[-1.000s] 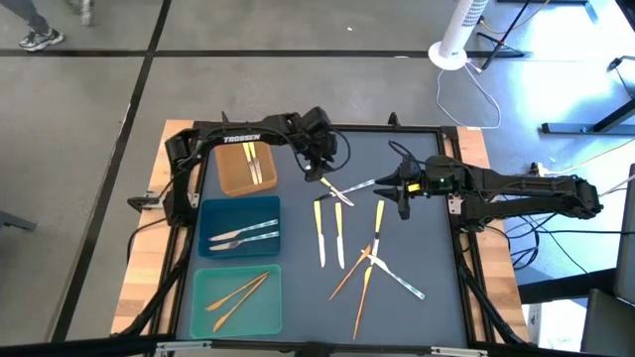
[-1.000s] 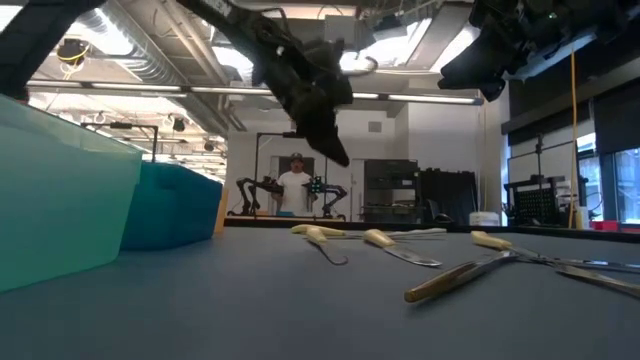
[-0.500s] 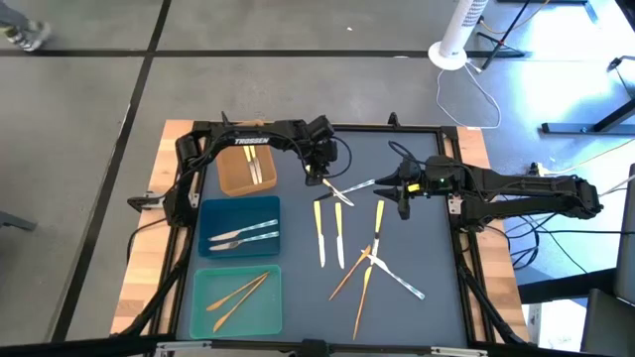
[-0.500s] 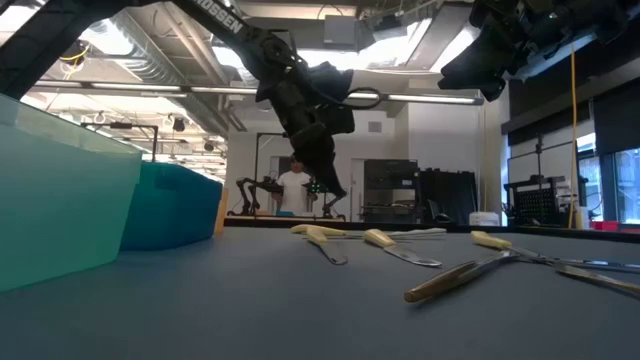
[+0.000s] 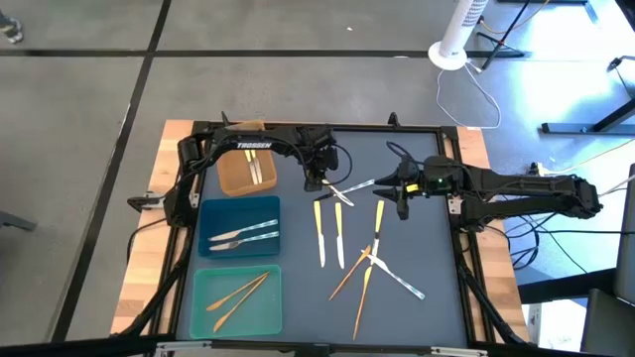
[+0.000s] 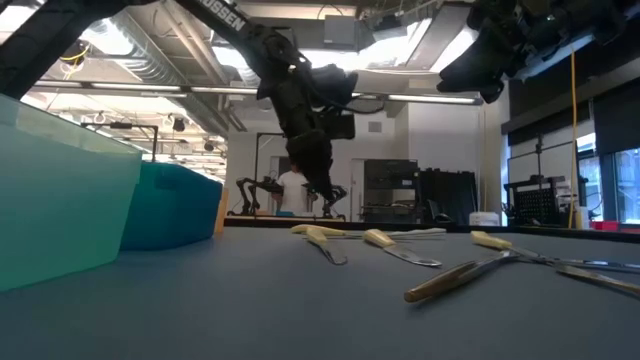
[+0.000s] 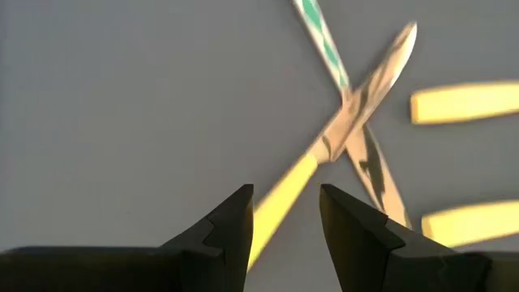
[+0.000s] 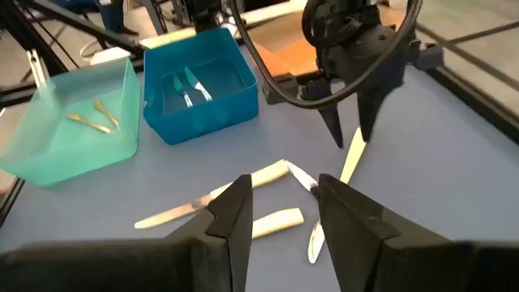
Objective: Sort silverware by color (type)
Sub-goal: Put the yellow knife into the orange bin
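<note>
- Dark blue-grey matting covers the table [image 5: 417, 312], with three trays down its left side: a brown tray [image 5: 231, 178] farthest, a blue tray [image 5: 210, 216] in the middle and a teal tray [image 5: 198, 297] nearest.
- Over the last second the left tool [image 5: 316, 181] has been lowered from above the table's far centre and swung to point more steeply down, as the low view shows; its fingers [image 7: 235, 223] are parted and nothing is held.
- A yellow-handled knife [image 7: 324, 150] is straddled by those fingers in the left wrist view; it lies crossed over a silver piece with a green-patterned handle [image 7: 320, 32].
- The right tool [image 5: 402, 189] has been kept hovering just right of that crossed pair, released and empty.
- Unsorted silverware [image 5: 342, 238] is spread over the middle of the table: yellow-handled pieces, orange-gold ones and two silver ones.
- Some sorting is already done: yellow-handled pieces lie in the brown tray, silver ones in the blue, orange-gold ones in the teal.
- The descent is judged to be the approach for a grasp of the yellow-handled knife, probably bound for the brown tray.
</note>
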Tool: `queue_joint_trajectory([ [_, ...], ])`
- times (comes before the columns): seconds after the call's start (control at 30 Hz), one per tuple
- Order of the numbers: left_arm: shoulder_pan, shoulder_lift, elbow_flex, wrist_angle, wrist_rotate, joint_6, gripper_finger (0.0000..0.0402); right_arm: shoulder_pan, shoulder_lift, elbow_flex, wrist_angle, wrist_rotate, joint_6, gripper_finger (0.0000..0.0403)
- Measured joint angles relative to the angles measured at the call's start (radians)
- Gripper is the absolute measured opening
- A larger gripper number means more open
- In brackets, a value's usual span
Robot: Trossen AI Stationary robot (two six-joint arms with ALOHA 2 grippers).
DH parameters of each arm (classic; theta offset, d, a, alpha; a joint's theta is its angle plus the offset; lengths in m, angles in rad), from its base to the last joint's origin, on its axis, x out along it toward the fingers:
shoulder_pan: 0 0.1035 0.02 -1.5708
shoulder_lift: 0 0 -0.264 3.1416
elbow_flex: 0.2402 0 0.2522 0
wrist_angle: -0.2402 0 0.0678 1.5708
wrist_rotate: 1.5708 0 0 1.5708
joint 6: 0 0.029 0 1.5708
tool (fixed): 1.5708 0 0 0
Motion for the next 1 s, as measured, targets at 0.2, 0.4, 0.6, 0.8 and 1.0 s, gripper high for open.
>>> queue_joint_trajectory([
  [0.2, 0.000, 0.041, -0.001, -0.019, -0.048, 0.001, 0.0137, 0.000, 0.033, 0.000, 0.001, 0.000, 0.000, 0.0129],
  [0.4, 0.000, 0.057, -0.001, -0.019, -0.073, 0.001, 0.0137, 0.001, 0.083, 0.000, 0.001, 0.000, -0.002, 0.0129],
  [0.6, 0.000, 0.066, -0.001, -0.008, -0.090, 0.013, 0.0137, 0.001, 0.121, 0.000, 0.005, 0.000, -0.002, 0.0129],
  [0.8, 0.000, 0.067, -0.001, 0.006, -0.091, 0.068, 0.0137, 0.001, 0.135, 0.000, 0.006, 0.000, -0.002, 0.0129],
  [1.0, 0.000, 0.067, -0.001, 0.006, -0.091, 0.125, 0.0137, 0.001, 0.136, 0.000, 0.005, 0.000, -0.003, 0.0129],
])
